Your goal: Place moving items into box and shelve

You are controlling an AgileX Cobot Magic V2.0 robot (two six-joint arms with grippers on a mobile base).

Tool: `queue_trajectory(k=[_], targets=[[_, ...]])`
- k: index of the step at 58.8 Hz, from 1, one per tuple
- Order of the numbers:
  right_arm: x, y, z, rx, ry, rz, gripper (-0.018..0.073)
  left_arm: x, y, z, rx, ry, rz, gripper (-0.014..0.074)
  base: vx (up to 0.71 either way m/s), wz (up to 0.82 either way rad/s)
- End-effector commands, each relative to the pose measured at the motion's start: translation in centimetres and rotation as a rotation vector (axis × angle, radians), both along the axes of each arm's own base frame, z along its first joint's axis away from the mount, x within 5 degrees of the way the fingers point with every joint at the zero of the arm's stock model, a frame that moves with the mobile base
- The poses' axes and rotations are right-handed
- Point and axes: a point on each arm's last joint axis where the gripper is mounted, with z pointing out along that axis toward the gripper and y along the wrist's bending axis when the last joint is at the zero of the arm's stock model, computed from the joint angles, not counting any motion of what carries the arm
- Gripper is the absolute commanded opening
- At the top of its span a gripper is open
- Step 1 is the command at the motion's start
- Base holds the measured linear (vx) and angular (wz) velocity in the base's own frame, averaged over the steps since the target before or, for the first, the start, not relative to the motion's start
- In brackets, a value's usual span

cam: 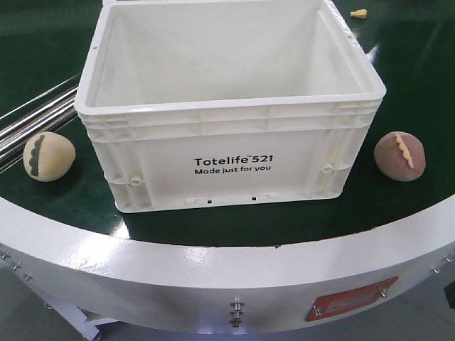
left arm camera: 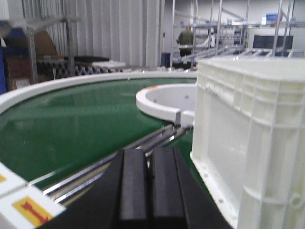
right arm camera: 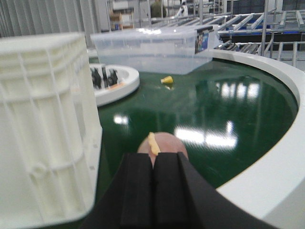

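Observation:
A white Totelife crate point(cam: 227, 106) stands open and empty on the green conveyor belt point(cam: 412, 85). A cream dumpling toy with a green ridge point(cam: 48, 156) lies left of it. A pink dumpling toy with a yellow ridge point(cam: 400, 155) lies right of it. My left gripper point(left arm camera: 148, 157) is shut and empty, raised in front of the crate's near left corner. My right gripper point(right arm camera: 153, 160) is shut and empty, in front of the pink dumpling point(right arm camera: 162, 143), with the crate point(right arm camera: 45, 129) to its left. Neither gripper shows in the front view.
A small yellow toy point(cam: 359, 13) lies far back right on the belt; it also shows in the right wrist view point(right arm camera: 167, 80). A clear plastic bin point(right arm camera: 152, 47) sits beyond it. Metal rails point(cam: 35, 114) run at the left. The white outer rim point(cam: 213, 270) curves along the front.

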Motion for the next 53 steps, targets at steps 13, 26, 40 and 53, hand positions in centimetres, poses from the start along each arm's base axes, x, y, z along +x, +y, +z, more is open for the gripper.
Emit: queue_trajectory(k=[13,26,40,53], targets=[[-1.2,-0.2,6.4,0.09,-0.421,-0.012,-0.0005,-2.5,-0.1,9.5,-0.021,-0.315,-0.005,0.0002,0.0,0.0],[0.0,0.0,14.3,-0.069,-0.218,-0.009,-0.0005,1.5,0.0,15.8,-0.029,-0.053,-0.012,0.0002,0.0,0.0],[7.1,-0.5,21.3,-0.136,-0.002,-0.006,-0.0005,10.4,0.4,19.9,-0.039,0.121,-0.011,0.0002,0.0,0.0],[13.4,-0.9,23.2,-0.093,-0.014,-0.004,-0.0005,15.1,0.7,20.3,-0.043,0.129,-0.007,0.0002,0.0,0.0]])
